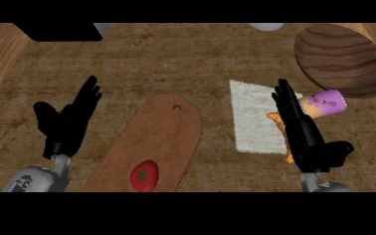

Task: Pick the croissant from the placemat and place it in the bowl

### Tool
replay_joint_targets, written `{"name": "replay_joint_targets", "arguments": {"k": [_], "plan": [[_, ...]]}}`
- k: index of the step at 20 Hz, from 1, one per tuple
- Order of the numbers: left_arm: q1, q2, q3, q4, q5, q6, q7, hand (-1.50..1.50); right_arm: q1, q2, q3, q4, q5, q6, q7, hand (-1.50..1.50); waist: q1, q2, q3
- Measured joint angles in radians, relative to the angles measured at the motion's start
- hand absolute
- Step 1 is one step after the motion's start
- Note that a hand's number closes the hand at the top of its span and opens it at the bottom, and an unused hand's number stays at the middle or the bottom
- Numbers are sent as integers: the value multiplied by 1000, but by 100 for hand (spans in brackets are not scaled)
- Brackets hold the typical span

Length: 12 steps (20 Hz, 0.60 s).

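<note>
A white placemat (252, 122) lies right of centre on the wooden counter. The orange croissant (277, 121) rests on the mat's right edge; only slivers of it show from under my right hand (303, 129). That hand is open, its fingers stretched straight along the croissant and pointing away from me; whether they touch it is unclear. The brown wooden bowl (339, 59) sits at the far right, beyond the mat. My left hand (67, 122) rests open at the left, fingers up, holding nothing.
A purple and yellow-orange can-like item (327, 103) lies between the mat and the bowl, close to my right fingertips. A long brown cutting board (158, 139) carries a red tomato (145, 175) near its front end. A black object (58, 31) sits at the back left.
</note>
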Motion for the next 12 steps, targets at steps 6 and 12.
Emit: {"name": "replay_joint_targets", "arguments": {"k": [6,12], "plan": [[-66,43,14,-29,-81,29,-41,0,-85,4,-8,3,-248,339,-119,150,46,13,8],[-113,77,31,-47,-135,51,-71,0,-131,-85,-182,171,-406,593,-291,-150,47,33,7]]}}
